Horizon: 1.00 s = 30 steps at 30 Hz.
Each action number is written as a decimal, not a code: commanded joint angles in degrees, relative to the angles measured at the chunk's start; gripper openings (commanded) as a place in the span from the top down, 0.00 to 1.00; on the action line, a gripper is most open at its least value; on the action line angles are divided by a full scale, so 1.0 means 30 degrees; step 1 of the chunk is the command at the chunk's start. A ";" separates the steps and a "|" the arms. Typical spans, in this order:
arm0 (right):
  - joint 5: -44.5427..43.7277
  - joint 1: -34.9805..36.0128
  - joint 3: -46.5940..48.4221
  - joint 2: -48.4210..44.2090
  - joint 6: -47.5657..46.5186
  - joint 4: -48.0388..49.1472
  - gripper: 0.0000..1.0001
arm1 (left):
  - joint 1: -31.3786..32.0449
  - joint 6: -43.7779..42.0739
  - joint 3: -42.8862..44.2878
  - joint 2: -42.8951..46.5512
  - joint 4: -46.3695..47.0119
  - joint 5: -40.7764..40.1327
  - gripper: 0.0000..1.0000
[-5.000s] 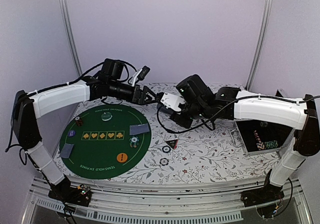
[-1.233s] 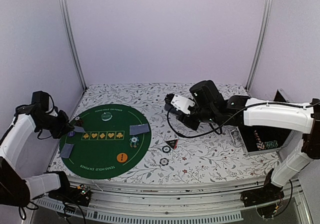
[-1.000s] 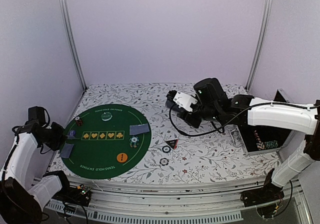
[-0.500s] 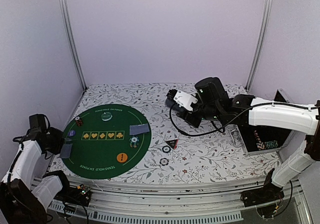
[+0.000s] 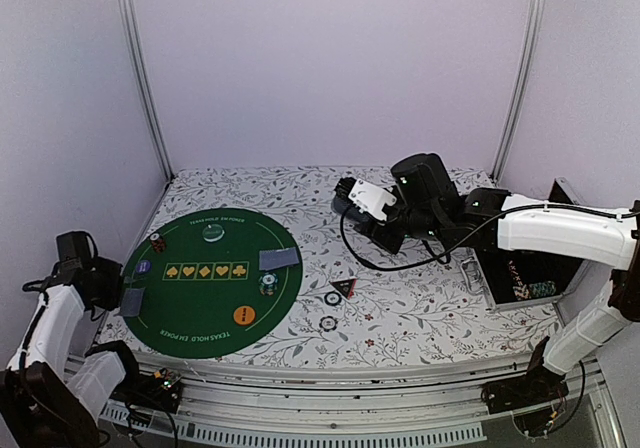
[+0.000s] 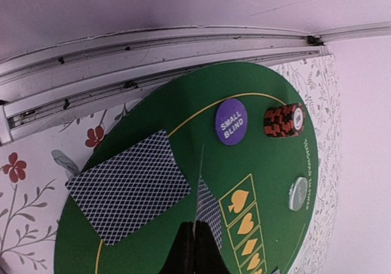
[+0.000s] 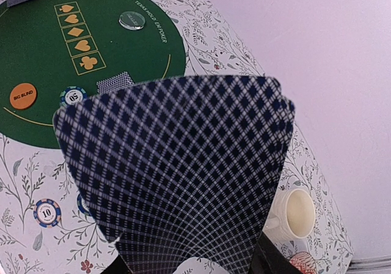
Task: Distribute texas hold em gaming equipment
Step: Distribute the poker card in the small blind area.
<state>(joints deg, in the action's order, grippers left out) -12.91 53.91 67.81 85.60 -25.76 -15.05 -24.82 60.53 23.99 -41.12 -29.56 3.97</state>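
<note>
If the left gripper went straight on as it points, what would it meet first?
Likely bare green mat between the lying card and the purple button; depth is unclear.

I had open room over the tablecloth [image 5: 420, 313] between the green mat [image 5: 182, 305] and the case [image 5: 495, 266], where only the triangular marker [image 5: 344, 288] and two chips [image 5: 327, 322] sat low.

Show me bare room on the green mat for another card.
Widest bare patch: the round green felt mat's near half, between the grey-blue-backed card at its left edge and the orange disc button, below the yellow suit boxes. A thinner strip lies between those boxes and the clear disc. Crowded: the right edge, with another card beside a striped chip.
</note>
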 commanded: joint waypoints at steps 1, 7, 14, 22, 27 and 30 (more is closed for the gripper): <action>0.0204 -0.0107 -0.0192 -0.0374 -0.0027 0.0471 0.55 | -0.0265 0.0470 -0.1176 0.0207 0.0109 0.0163 1.00; 0.0337 -0.0144 -0.0126 -0.0256 -0.0020 0.0407 0.55 | -0.0370 0.0209 -0.1856 0.0678 -0.0224 -0.0294 1.00; 0.0317 -0.0143 -0.0131 -0.0443 0.0002 0.0365 0.55 | -0.0343 0.0505 -0.2011 0.0755 -0.0998 -0.0232 1.00; 0.0291 -0.0141 -0.0060 -0.0420 0.0002 0.0271 0.55 | -0.0282 0.1567 -0.2860 0.1183 -0.2099 0.0091 0.93; 0.0263 -0.0147 -0.0046 -0.0446 -0.0027 0.0270 0.55 | -0.0283 0.1856 -0.2762 0.1228 -0.2575 -0.0298 0.85; 0.0237 -0.0137 0.0030 -0.0355 -0.0056 0.0219 0.55 | -0.0225 0.1961 -0.2218 0.1227 -0.3235 -0.1296 0.70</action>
<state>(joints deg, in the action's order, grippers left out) -12.71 53.82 67.79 85.60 -25.76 -15.11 -25.26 65.32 15.84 -37.89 -35.99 3.33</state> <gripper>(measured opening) 0.457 0.216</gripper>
